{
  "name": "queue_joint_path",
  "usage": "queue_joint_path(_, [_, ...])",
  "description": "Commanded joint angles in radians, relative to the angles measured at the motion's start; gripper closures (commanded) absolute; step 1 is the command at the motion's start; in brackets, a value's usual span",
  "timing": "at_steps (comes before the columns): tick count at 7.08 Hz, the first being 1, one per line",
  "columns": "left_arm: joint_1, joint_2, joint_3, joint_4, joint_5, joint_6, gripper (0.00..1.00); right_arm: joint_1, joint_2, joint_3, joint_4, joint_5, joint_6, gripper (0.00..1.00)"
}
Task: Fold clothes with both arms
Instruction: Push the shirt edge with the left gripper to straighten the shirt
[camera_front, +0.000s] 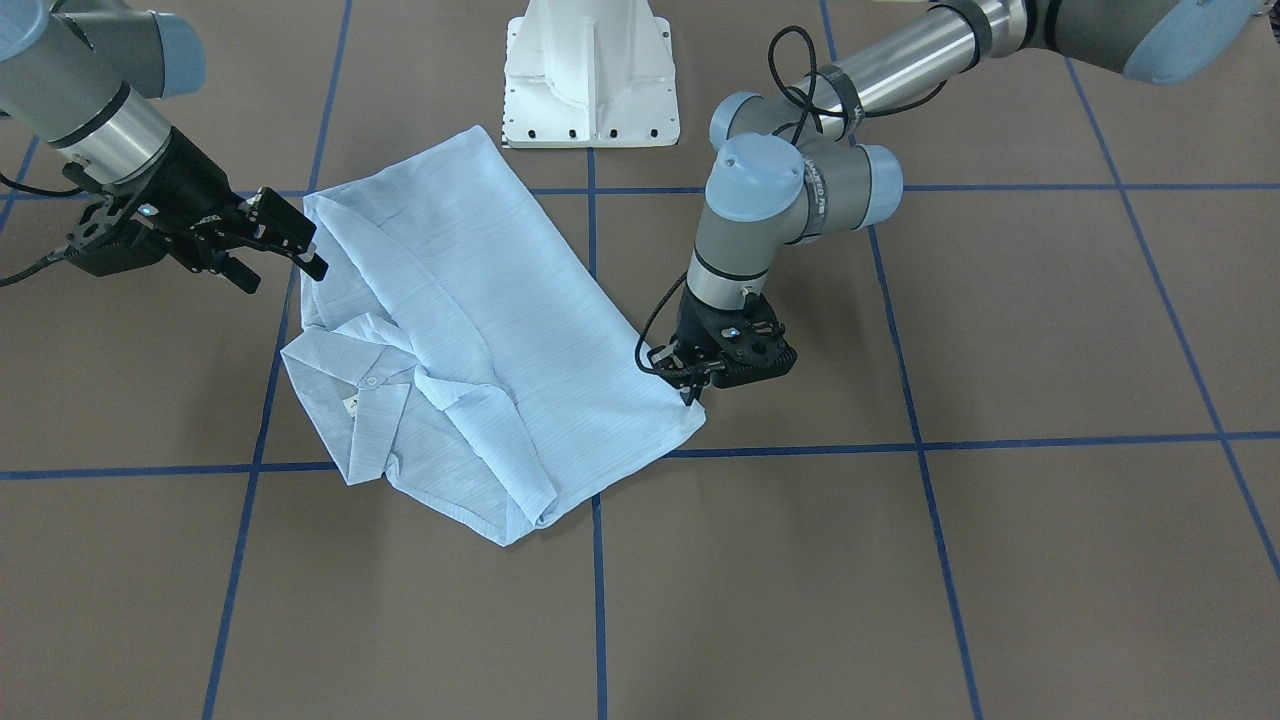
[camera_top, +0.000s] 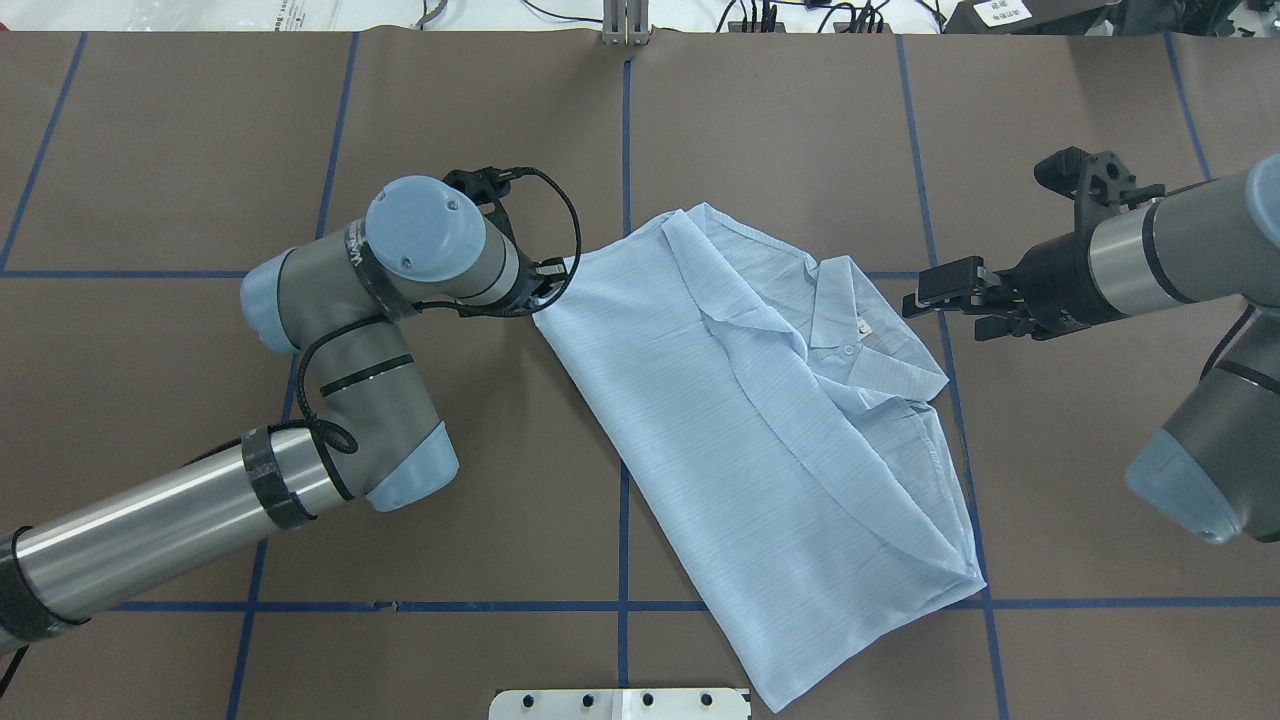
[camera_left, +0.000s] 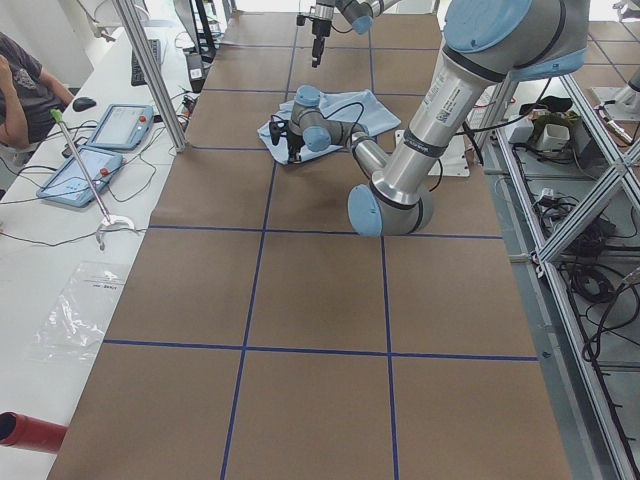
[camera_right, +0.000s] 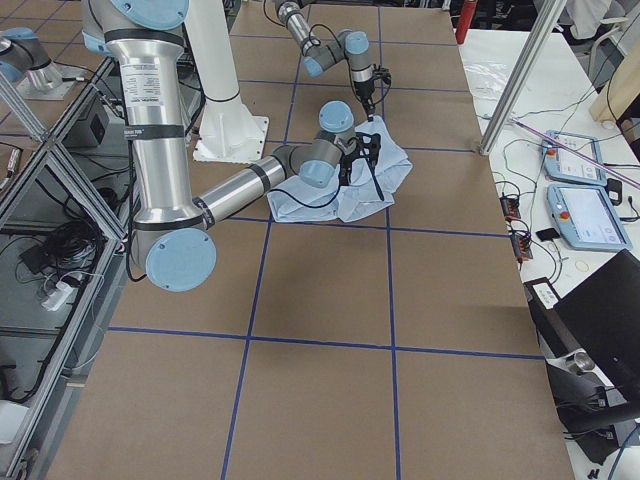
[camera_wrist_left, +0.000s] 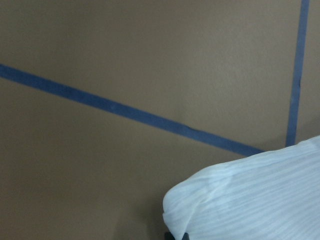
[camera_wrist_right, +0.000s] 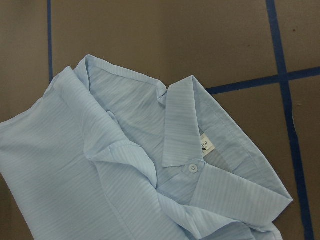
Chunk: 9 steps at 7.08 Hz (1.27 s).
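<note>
The pale-blue striped shirt (camera_front: 470, 330) (camera_top: 770, 440) lies folded on the brown table, collar and neck label (camera_wrist_right: 206, 145) facing up. My left gripper (camera_front: 692, 388) (camera_top: 545, 292) points down at the shirt's corner across from the collar. It looks shut on that corner, which fills the lower right of the left wrist view as bunched cloth (camera_wrist_left: 250, 200). My right gripper (camera_front: 285, 277) (camera_top: 945, 312) hangs open and empty just beside the collar. In the right wrist view I see the collar and a white button (camera_wrist_right: 192, 168) from above.
The white pedestal base (camera_front: 590, 75) (camera_top: 620, 703) stands just behind the shirt on the robot's side. Blue tape lines (camera_front: 595, 600) grid the table. A side desk holds tablets (camera_left: 110, 125) with a seated person (camera_left: 20, 85) beside it. Aluminium frame posts (camera_right: 520, 80) border the table.
</note>
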Motion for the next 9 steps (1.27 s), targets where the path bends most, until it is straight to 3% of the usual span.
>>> queue_joint_path(1, [-0.083, -0.151, 0.243, -0.079, 0.000, 0.069, 1.00, -0.001, 0.001, 0.003, 0.001, -0.001, -0.001, 0.00])
queue_joint_path(2, [-0.105, -0.198, 0.368, -0.195, 0.002, 0.077, 1.00, -0.001, 0.000, 0.006, 0.001, 0.001, -0.001, 0.00])
queue_joint_path(6, [-0.113, -0.252, 0.611, -0.571, 0.168, 0.154, 1.00, -0.002, -0.008, 0.007, 0.001, 0.003, -0.001, 0.00])
queue_joint_path(8, [-0.111, -0.263, 0.628, -0.603, 0.172, 0.158, 1.00, -0.005, 0.001, 0.009, 0.001, 0.004, 0.000, 0.00])
queue_joint_path(9, [-0.113, -0.263, 0.628, -0.606, 0.170, 0.165, 0.71, -0.005, 0.001, 0.009, 0.000, 0.003, 0.000, 0.00])
